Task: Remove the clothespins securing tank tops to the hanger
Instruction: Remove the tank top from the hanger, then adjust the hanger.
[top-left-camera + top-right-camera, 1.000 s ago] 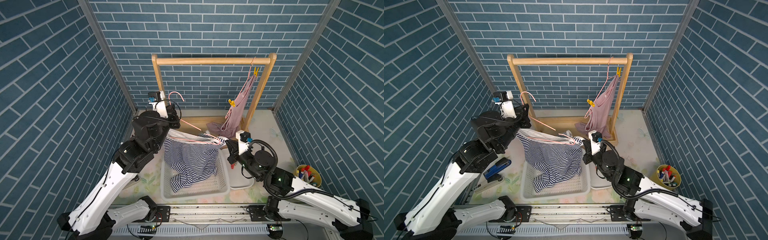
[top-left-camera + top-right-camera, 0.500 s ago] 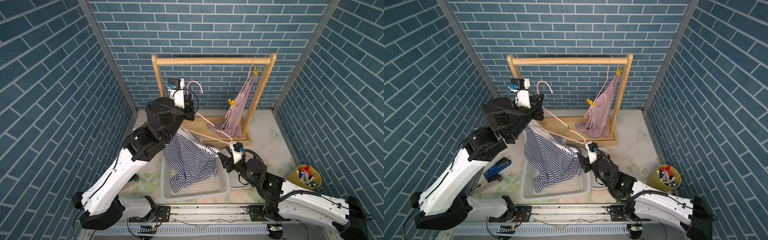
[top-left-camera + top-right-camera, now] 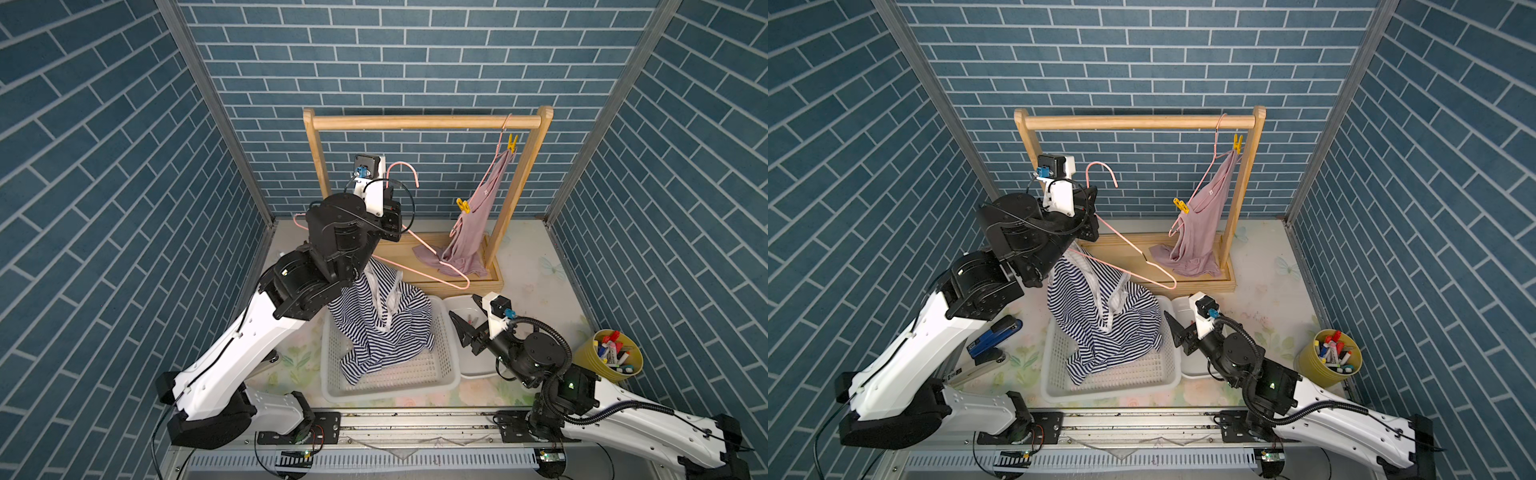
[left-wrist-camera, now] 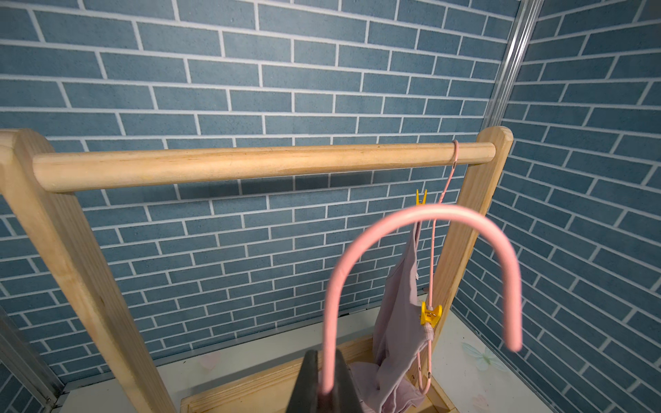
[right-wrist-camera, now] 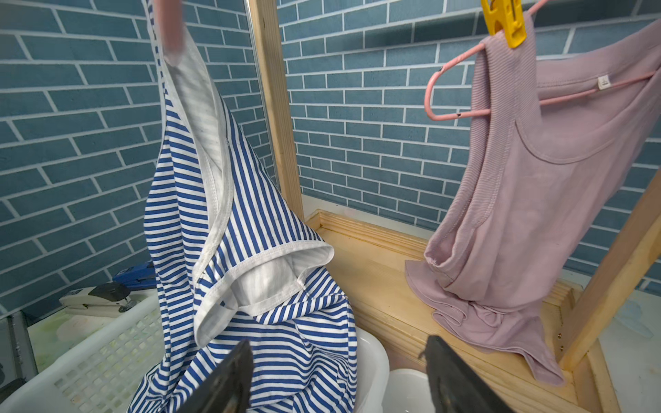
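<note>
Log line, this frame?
left claw: shut on pink hanger; right claw: open; striped tank top: drapes into basket; pink tank top: two yellow clothespins

floral table [image 3: 536, 270] bears rack [image 3: 424, 122], basket [image 3: 390, 386], tray [image 3: 457, 305], stapler [image 3: 994, 332] (blue), yellow cup [image 3: 582, 361]

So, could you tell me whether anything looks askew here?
Yes: the pink wire hanger on the wooden rail hangs steeply tilted, so the dusty pink tank top sags, its hem bunched on the rack's base.
</note>
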You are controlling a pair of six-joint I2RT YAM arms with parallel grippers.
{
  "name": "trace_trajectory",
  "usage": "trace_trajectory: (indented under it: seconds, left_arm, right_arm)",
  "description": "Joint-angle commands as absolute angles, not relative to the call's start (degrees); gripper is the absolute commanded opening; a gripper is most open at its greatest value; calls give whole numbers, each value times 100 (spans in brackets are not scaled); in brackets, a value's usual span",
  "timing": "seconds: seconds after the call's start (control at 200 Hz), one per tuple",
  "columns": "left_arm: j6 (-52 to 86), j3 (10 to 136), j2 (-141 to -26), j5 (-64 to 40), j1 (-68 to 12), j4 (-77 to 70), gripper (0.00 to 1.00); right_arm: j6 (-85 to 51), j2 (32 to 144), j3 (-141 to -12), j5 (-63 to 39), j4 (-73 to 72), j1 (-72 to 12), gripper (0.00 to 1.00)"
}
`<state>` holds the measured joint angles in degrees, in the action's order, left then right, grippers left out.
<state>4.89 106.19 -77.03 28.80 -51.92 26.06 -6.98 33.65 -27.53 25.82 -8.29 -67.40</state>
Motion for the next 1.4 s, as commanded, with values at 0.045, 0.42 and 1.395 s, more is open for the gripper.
trace_trajectory:
  seconds: [0.045,0.42,1.395]
  left_arm:
    - [318,11145,-7953,3214,-5361,2774,0]
    - [717,11299,-8087,3191,-5450,2989,0]
    - [1030,10537,-7327,1801,-5458,3566,0]
  right_arm:
    - [-313,3872,-2776,2643,-1189,-7102,79]
    - [1123,6041,-3679,2910,-3438,-8217,85]
    - [158,4942,-4703,1067,-1314,-6108,78]
